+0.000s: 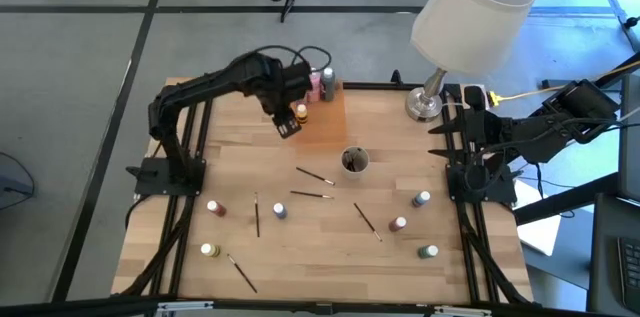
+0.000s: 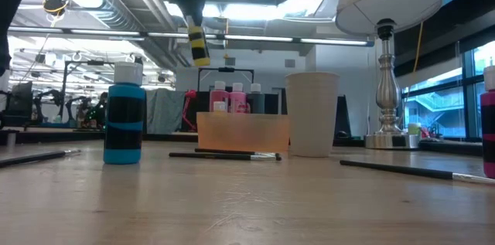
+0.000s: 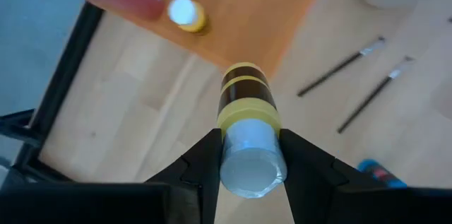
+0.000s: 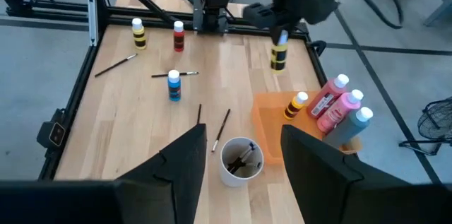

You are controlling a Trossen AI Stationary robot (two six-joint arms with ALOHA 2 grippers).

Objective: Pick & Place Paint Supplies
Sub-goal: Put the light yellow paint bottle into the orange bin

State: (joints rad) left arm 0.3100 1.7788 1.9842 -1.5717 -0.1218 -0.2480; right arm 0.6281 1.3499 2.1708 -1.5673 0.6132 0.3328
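Transport step: the left gripper (image 3: 247,155), fingers clamped on a yellow paint bottle (image 3: 246,104), hangs just short of the orange tray (image 1: 322,117). Next move, likely: carry over the tray, lower beside the bottles already standing there. The right gripper (image 4: 236,155) waits, fingers apart, empty. The low and right wrist views show the bottle clear of the surface (image 1: 250,177).

Lamp (image 1: 470,12) shade cut off at top, brushes inside cup (image 1: 355,161) indistinct

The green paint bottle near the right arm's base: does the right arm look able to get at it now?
Probably yes: the right pincer is open and empty, and the green paint bottle stands alone on bare table.
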